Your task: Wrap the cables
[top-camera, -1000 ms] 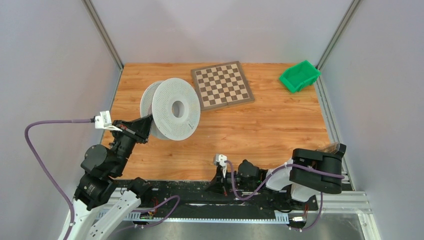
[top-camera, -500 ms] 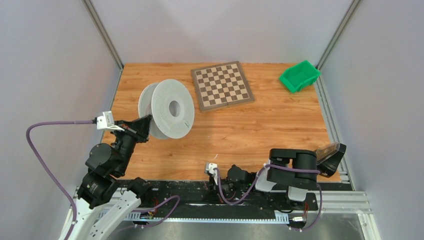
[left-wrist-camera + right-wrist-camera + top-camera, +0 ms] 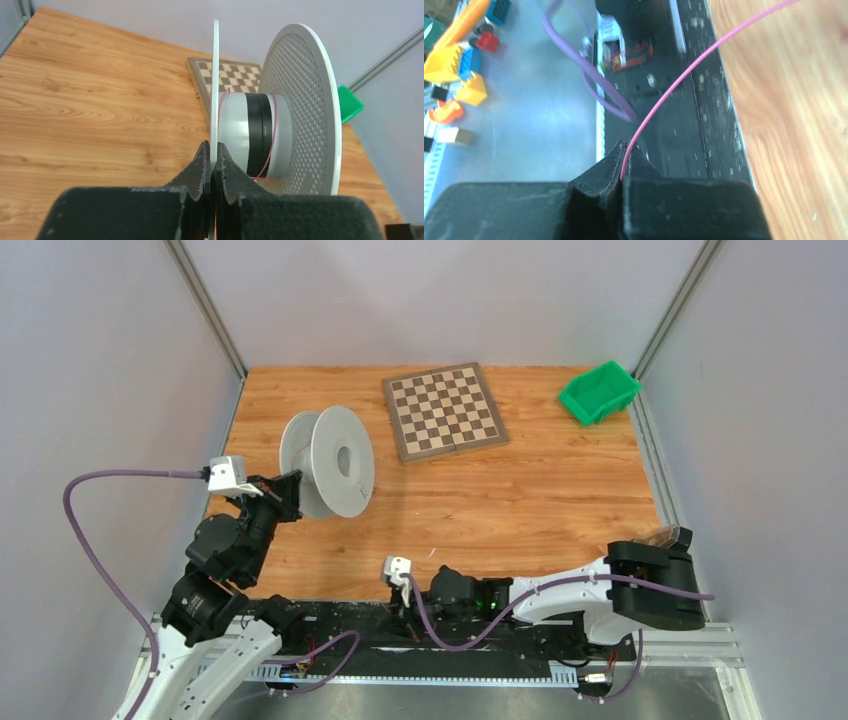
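Since the earlier frame the cable spool (image 3: 330,462) has turned a little, still showing its perforated face, and has moved a little towards 9 o'clock. The right arm's wrist has travelled along the near rail towards 7 o'clock, while its elbow has swung out to 4 o'clock.

The spool is held in the air at about 10 o'clock above the wooden table (image 3: 540,500). The left gripper (image 3: 214,156) has its fingers pressed together on the thin edge of the near flange. That grip probably steadies the spool and lets the arm turn it. On the hub, beside a black band (image 3: 260,135), a loop of thin pink cable (image 3: 273,142) already lies slack.

The right gripper (image 3: 626,150) is at 6 o'clock, low over the black rail at the table's near edge. Its fingers are pinched on the same pink cable, which arcs away over the wood towards the spool. Holding the strand far from the hub likely keeps it taut and feeds it in at a shallow angle.

The chessboard (image 3: 445,410) at 12 o'clock and the green bin (image 3: 598,392) at 2 o'clock sit well apart from the work. Only a turn or so shows on the hub, so the wrapping looks to be at an early stage.
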